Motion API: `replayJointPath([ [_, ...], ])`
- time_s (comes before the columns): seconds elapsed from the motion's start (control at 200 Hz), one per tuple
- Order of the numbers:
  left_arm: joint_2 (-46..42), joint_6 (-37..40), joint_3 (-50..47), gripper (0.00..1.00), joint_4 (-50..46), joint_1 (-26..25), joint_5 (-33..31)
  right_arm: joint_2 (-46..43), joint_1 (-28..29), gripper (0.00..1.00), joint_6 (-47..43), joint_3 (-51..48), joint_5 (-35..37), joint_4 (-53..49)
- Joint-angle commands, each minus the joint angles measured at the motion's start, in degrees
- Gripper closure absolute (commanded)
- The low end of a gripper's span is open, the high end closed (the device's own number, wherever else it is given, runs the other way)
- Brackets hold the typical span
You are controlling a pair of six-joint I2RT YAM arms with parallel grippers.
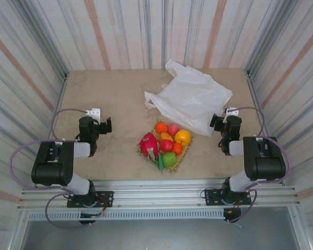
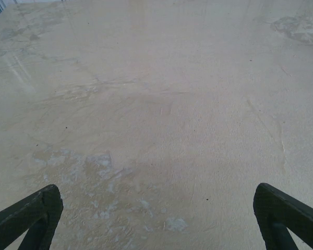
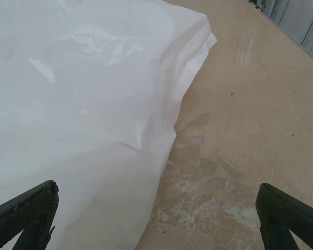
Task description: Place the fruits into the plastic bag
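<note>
Between the two arm bases, toward the near side of the counter (image 1: 109, 94), the fruits (image 1: 166, 146) sit heaped on a woven mat (image 1: 184, 154), touching one another. Just behind them the plastic bag (image 1: 190, 99) lies slumped flat. The left claw (image 2: 156, 221) is spread wide over bare counter, holding nothing. The right claw (image 3: 156, 219) is equally wide and empty at the bag's right edge.

I judge the fruits light, hard and slick. I would grip a round one like the orange (image 1: 183, 137) across its middle, and the dragon fruit (image 1: 149, 145) across its body, not its green tips. Neighbours may roll when one lifts. The bag looks limp and crinkly, so it won't hold itself open. I'd pinch a handle or the mouth rim, though I cannot tell where the mouth lies.
</note>
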Motion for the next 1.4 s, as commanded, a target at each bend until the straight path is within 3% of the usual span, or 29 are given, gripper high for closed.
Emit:
replayJointPath([
  [0.0,0.5,0.5,1.1,0.01,1.7,0.3,0.2,0.6,0.4,0.01,-0.9,1.0,0.6,1.0],
  [0.932,0.4,0.4,1.0,0.01,1.7,0.4,0.5,0.6,-0.4,0.01,-0.5,1.2,-0.9,0.4],
  [1.012,-1.2,-0.1,1.4,0.01,1.1,0.5,-1.3,-0.4,0.7,0.01,-0.6,1.3,3.1,0.2],
  [1.152,-12.6,-6.0,7.7,0.01,-20.1,0.6,-9.5,-11.7,3.1,0.01,0.1,5.2,12.2,-15.2],
  [1.243,-17.1,-14.4,10.8,0.01,-30.2,0.8,-13.6,-20.3,0.7,0.01,10.7,8.9,12.1,-28.5],
  [1.303,-18.9,-19.4,12.1,0.02,-34.6,0.9,-10.8,-23.9,-0.3,0.0,16.7,13.0,11.0,-38.0],
  [1.393,-20.1,-24.9,13.2,0.01,-36.4,0.7,1.1,-23.7,3.8,0.01,17.0,19.7,10.0,-46.1],
])
